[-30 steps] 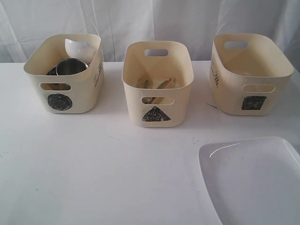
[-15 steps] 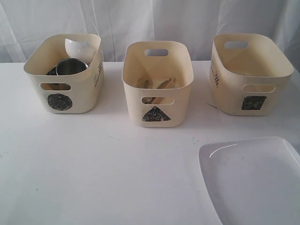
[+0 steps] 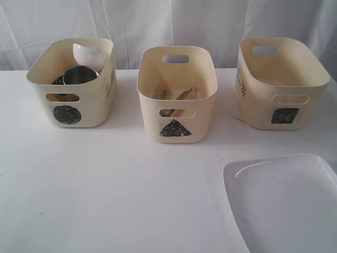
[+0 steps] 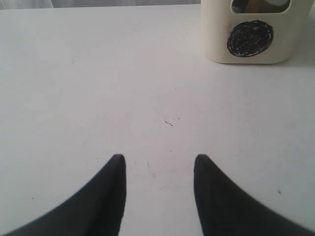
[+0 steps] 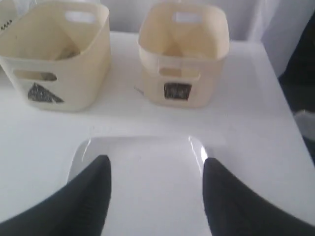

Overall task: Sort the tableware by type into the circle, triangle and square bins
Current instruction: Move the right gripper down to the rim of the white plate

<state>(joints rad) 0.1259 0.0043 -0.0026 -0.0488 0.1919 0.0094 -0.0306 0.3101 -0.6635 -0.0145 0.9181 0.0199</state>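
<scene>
A large white squarish plate (image 3: 287, 203) lies on the table at the front right. My right gripper (image 5: 155, 162) hangs open well above the plate (image 5: 147, 169), its fingers straddling the plate's middle with nothing between them. My left gripper (image 4: 158, 160) is open over bare table, short of the circle bin (image 4: 216, 44). In the exterior view the circle bin (image 3: 92, 108) holds a small white bowl (image 3: 87, 52) and steel vessels (image 3: 80, 75). The triangle bin (image 3: 200, 116) holds steel cutlery and wooden chopsticks (image 3: 176, 95). The square bin (image 3: 258, 113) looks empty. Neither gripper shows in the exterior view.
The three cream bins stand in a row at the back of the white table (image 3: 121, 195), before a white curtain (image 3: 158, 21). In the right wrist view the triangle bin (image 5: 88, 73) and square bin (image 5: 206, 78) stand beyond the plate.
</scene>
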